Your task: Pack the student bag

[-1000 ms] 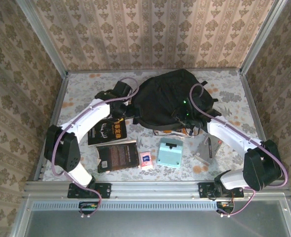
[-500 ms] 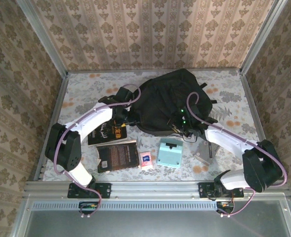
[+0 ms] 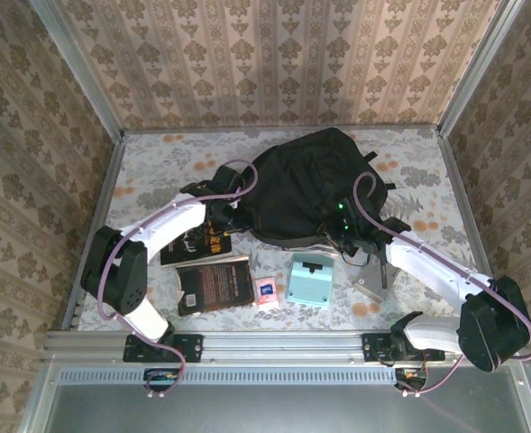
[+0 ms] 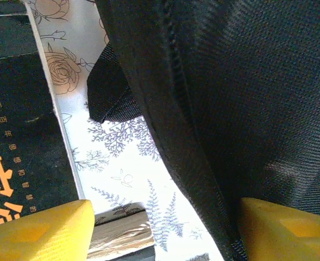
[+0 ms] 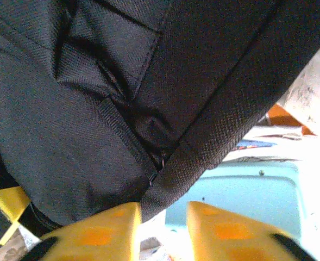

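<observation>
My left claw [image 4: 162, 225] has its yellow fingers [image 4: 37, 231] standing well apart, with the left hem of the student bag [image 3: 303, 180] running between them. My right claw [image 5: 161, 220] has its fingers close together with a slim gap, right at the foot of a black strap [image 5: 225, 125], and I cannot tell whether they pinch it or merely touch it. Nearest the arm bases lie a dark book [image 3: 215, 285], a small pink packet [image 3: 267, 292] and a pale teal box [image 3: 311, 278], all unpacked (so is the second book [image 3: 196, 240], with orange lettering, just beside the left claw). Beyond them the bag lies slumped mid-table [image 3: 148, 158], its rounded end towards the far wall. I judge I am only at the opening stage. What worries me: the left claw may close on a single ply of hem and lift the whole bag instead of parting its mouth, the right claw may slide off the slick webbing, and an uneven pull from the two arms could drag the bag over the teal box near its front edge.
</observation>
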